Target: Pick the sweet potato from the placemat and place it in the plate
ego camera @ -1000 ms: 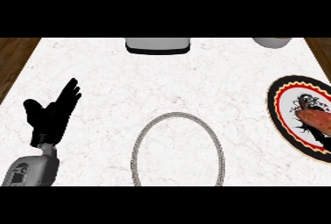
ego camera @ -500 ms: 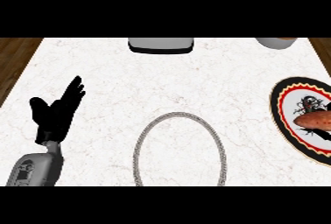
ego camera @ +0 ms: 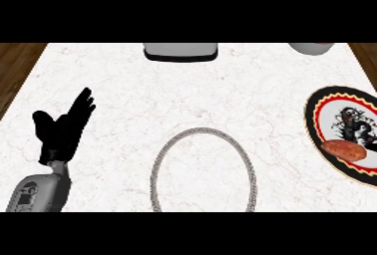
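Orange-brown sweet potato [ego camera: 346, 149] is lying on the patterned placemat [ego camera: 324, 107] at the desk's right edge; the left hand [ego camera: 63, 130] is resting, fingers straight; the right hand, unseen, should approach from above.

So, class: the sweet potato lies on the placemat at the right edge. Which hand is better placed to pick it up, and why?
Probably the right: the sweet potato lies far right on the placemat, but that hand is out of view. The left hand rests open beyond the plate.

bright, even light, no glare
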{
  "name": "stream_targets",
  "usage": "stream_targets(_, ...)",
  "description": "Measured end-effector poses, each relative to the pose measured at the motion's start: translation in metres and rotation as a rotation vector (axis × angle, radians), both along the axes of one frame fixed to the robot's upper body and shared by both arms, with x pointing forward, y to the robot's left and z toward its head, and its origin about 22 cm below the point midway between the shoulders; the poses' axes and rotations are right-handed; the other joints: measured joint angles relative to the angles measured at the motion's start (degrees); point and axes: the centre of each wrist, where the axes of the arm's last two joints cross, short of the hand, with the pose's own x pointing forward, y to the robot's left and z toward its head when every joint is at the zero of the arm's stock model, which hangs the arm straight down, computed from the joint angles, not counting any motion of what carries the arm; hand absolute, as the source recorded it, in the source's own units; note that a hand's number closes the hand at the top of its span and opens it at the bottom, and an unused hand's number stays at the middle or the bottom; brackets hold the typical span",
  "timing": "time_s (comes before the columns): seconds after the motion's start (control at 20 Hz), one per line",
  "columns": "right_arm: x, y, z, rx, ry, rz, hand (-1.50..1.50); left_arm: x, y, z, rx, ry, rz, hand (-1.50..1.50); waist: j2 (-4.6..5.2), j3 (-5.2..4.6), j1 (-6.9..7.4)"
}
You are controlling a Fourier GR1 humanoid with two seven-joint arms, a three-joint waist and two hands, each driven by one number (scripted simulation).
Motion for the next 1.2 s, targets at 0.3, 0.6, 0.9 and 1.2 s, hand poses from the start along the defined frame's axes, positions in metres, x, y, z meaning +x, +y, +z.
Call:
stream_targets(0.3, -0.003, -0.012, 0.018, 0.212, -0.089, 0.048, -1.50, -0.004, 0.005, -0.002, 0.008, 0.003, 0.015, 0.00, -0.35, -0.10, -0.95)
stream_targets(0.6, -0.010, -0.026, 0.028, 0.419, 0.075, 0.019, -1.50, -0.005, 0.005, 0.000, 0.005, 0.002, 0.017, 0.00, -0.45, -0.15, -1.10)
stream_targets(0.9, -0.023, -0.040, 0.031, 0.496, 0.162, 0.005, -1.50, -0.007, 0.002, 0.002, 0.000, -0.002, 0.010, 0.00, -0.18, -0.03, -0.52)
stream_targets(1.2, -0.033, -0.054, 0.039, 0.494, 0.150, -0.024, -1.50, -0.003, -0.004, 0.003, -0.003, -0.008, 0.000, 0.00, 0.12, 0.08, -0.14)
